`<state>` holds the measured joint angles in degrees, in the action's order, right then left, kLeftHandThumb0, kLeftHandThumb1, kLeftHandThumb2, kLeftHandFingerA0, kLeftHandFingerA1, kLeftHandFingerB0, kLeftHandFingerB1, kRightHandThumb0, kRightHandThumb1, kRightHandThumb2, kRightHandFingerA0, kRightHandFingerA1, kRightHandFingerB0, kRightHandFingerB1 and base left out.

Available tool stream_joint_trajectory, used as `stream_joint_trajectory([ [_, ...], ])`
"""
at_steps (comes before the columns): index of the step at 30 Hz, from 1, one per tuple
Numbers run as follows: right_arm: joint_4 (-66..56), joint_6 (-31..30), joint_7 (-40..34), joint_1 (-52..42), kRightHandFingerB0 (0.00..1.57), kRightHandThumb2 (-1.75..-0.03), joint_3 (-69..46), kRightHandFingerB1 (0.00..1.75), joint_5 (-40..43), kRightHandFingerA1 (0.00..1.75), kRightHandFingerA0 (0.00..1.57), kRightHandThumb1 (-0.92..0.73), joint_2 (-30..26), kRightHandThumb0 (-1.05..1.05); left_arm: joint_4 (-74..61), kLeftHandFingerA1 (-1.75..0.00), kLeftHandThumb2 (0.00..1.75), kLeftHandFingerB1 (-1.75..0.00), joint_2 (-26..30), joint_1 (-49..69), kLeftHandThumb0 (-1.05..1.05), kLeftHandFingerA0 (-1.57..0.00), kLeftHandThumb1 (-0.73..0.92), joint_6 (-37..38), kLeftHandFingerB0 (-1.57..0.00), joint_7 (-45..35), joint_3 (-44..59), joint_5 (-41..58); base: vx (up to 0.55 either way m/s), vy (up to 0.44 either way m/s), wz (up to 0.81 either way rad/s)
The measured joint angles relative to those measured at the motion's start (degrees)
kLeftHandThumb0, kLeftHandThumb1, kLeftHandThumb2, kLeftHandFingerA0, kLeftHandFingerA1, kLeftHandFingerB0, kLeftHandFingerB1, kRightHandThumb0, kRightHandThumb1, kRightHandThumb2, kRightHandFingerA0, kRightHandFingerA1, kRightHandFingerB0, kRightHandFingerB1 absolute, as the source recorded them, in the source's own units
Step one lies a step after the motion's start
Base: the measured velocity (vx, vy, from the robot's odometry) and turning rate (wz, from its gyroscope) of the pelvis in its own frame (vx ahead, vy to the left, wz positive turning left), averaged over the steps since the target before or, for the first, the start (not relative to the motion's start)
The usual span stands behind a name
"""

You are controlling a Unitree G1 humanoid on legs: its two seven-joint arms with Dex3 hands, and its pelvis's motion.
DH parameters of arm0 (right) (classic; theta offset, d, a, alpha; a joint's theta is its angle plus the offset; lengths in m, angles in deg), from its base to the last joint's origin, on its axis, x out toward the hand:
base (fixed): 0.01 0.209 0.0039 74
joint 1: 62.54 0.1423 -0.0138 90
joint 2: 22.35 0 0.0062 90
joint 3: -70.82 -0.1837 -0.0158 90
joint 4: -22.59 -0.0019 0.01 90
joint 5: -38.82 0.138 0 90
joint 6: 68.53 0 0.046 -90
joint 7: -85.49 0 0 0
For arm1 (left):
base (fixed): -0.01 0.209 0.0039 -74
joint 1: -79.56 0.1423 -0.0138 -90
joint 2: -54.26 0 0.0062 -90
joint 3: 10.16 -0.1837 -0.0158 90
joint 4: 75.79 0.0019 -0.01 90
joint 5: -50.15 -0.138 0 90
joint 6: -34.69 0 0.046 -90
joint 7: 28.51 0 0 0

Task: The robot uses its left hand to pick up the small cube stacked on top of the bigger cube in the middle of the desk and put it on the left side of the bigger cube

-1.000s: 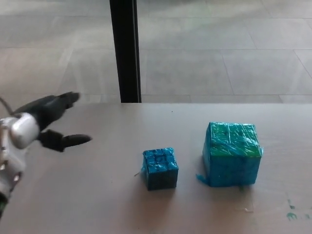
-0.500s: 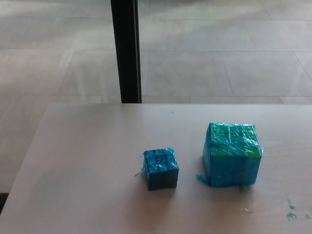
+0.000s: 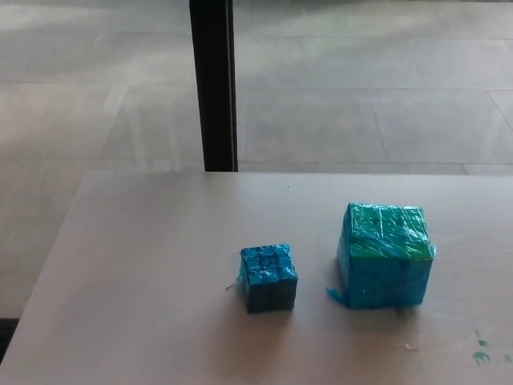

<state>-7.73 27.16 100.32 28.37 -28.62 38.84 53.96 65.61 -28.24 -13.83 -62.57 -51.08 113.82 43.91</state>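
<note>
A tiled floor (image 3: 361,104) of pale grey slabs fills the upper half of the head view, crossed by a black upright post (image 3: 213,84) that meets the far edge of the bench (image 3: 136,265). The bench, a light beige-grey surface, spreads across the lower half, with small green paint flecks (image 3: 481,353) near its right front corner.

On the bench, the bigger cube (image 3: 385,255), wrapped in shiny blue film with a green top face, stands right of centre. The small cube (image 3: 268,277), dark blue with a gridded top, stands on the bench to the left of the bigger cube, near it but apart, with bare bench between them. It is not stacked: both cubes rest directly on the surface, upright.

Neither the left hand nor the right hand appears in the view, so whether their fingers are spread or closed cannot be told. One second ago the left hand, fingers spread and holding nothing, hung over the left edge of the bench; half a second ago it had already left the picture, and it is out of sight now as well. Since then the whole picture has shifted slightly right and down, a move of the camera; the two cubes keep the same places relative to each other and to the bench.
</note>
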Motion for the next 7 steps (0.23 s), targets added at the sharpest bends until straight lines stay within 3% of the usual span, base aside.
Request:
stream_joint_trajectory([
  [1,0.52,0.02,0.00,-0.08,0.59,-0.58,-0.06,0.46,0.02,0.68,0.69,-0.61,0.00,-0.34,1.37,-0.18,0.68,-0.21,-0.54,0.63,-0.85,0.00,0.89,0.04,0.00,0.02,-0.24,0.56,0.00,0.000,0.00],
  [2,0.94,0.03,0.02,-0.17,0.58,-0.58,-0.08,0.46,0.02,0.67,0.68,-0.62,0.00,-0.36,2.60,-0.23,1.13,-0.15,-0.82,1.32,-0.86,-0.01,0.73,0.13,-0.04,0.08,-1.02,0.88,0.00,0.000,0.00],
  [4,1.39,0.30,0.03,-0.20,0.58,-0.58,-0.09,0.46,0.04,0.65,0.68,-0.61,0.00,-0.36,5.43,-0.26,1.09,-0.21,-0.68,1.86,-0.84,0.00,0.65,0.28,0.00,-0.35,-2.07,1.39,0.00,0.000,0.00],
  [5,1.78,0.56,0.03,-0.29,0.58,-0.59,-0.08,0.45,0.04,0.63,0.69,-0.63,0.00,-0.35,7.79,-0.34,1.12,-0.30,-0.65,1.95,-0.95,-0.03,0.71,0.11,-0.03,-0.69,-2.05,2.26,0.00,0.000,0.00],
  [7,1.58,0.63,0.01,-0.54,0.58,-0.59,-0.02,0.45,0.00,0.63,0.69,-0.63,0.00,-0.34,10.47,-0.39,1.12,-0.26,-0.37,2.16,-0.99,-0.03,0.73,0.11,-0.06,-1.14,-2.78,2.80,0.00,0.000,0.00],
])
